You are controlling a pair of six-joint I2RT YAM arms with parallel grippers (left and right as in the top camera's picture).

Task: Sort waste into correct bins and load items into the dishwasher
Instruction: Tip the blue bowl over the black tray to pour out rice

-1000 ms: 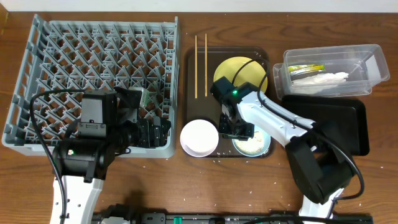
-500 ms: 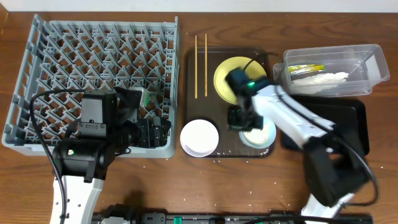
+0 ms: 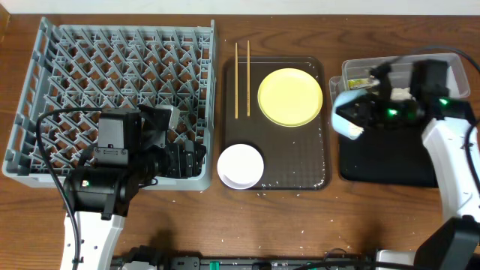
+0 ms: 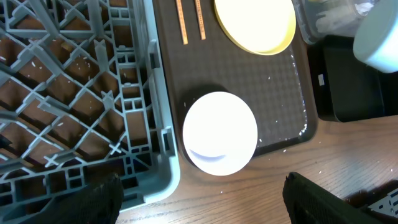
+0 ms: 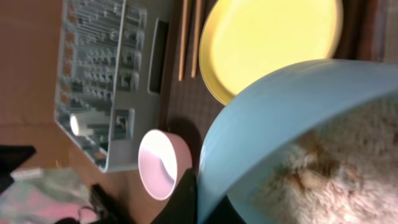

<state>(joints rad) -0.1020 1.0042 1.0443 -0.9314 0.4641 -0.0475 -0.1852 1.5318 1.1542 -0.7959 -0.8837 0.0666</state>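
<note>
- Overhead, change: the right gripper point(image 3: 365, 114) has carried the light blue bowl point(image 3: 346, 118) off the dark brown serving tray point(image 3: 277, 178) and away to the right. The yellow plate point(image 3: 290, 97), partly covered before, now shows whole.
- Overhead, hold: the claw is clamped on the bowl. The bowl is tipped on its side in the air, at the left ends of the clear tub point(image 3: 442, 75) and the black tray point(image 3: 390, 161).
- Overhead, remainder: a white bowl point(image 3: 241, 166) sits at the serving tray's near left corner. Two chopsticks point(image 3: 242, 79) lie side by side left of the plate, their far ends past the tray's edge. The grey dish rack point(image 3: 75, 67) stands at left.
- Left wrist: the left gripper point(image 4: 208, 208) has its fingers spread wide and holds nothing. It is above the rack's near corner and the white bowl.
- Right wrist: one dark finger point(image 5: 181, 199) is at the blue bowl's rim. Rice-like crumbs point(image 5: 323, 168) lie inside the bowl.
</note>
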